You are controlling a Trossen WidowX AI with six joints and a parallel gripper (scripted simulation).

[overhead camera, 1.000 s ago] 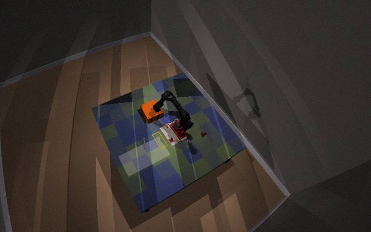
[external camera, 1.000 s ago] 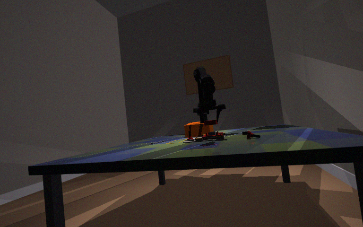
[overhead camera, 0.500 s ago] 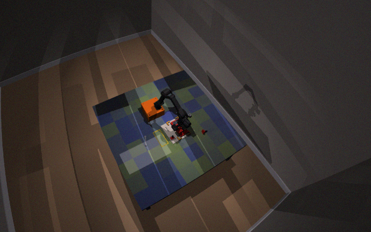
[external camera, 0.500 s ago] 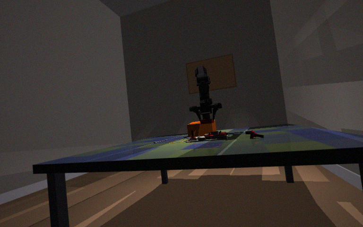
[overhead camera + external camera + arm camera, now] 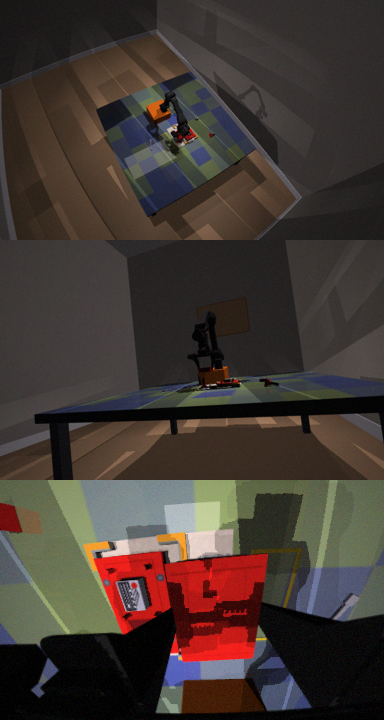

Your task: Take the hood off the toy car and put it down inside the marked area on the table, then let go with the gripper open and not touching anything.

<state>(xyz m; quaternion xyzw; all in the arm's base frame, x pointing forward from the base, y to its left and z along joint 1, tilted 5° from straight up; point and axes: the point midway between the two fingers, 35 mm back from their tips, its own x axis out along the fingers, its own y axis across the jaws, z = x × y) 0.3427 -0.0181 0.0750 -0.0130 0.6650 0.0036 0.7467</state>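
Hood [image 5: 180, 136] [image 5: 204, 369] [image 5: 217, 607] is in the air, off the toy car [image 5: 191, 135] [image 5: 228, 383] [image 5: 145, 570], and the gripper [image 5: 180, 134] [image 5: 205, 367] [image 5: 213, 608] is clamped on it by its two side edges. Such a hold seems chosen so the panel can come down flat, with its underside free. In the top view it hangs over the left part of the white board, while the engine block [image 5: 132, 594] is uncovered at right. The yellow outline [image 5: 165, 134] [image 5: 293, 577] lies just left of the board, so I judge that more carrying to left is needed before lowering. A small upright red piece [image 5: 203, 382] on the board could catch a low hood, therefore some height is wise. Further left lies a wrench [image 5: 150, 144] [image 5: 169, 389] [image 5: 345, 607]; at right, well apart, is a red tool [image 5: 211, 135] [image 5: 267, 382] [image 5: 10, 519]. The orange base [image 5: 155, 117] [image 5: 205, 379] stands on the far side.
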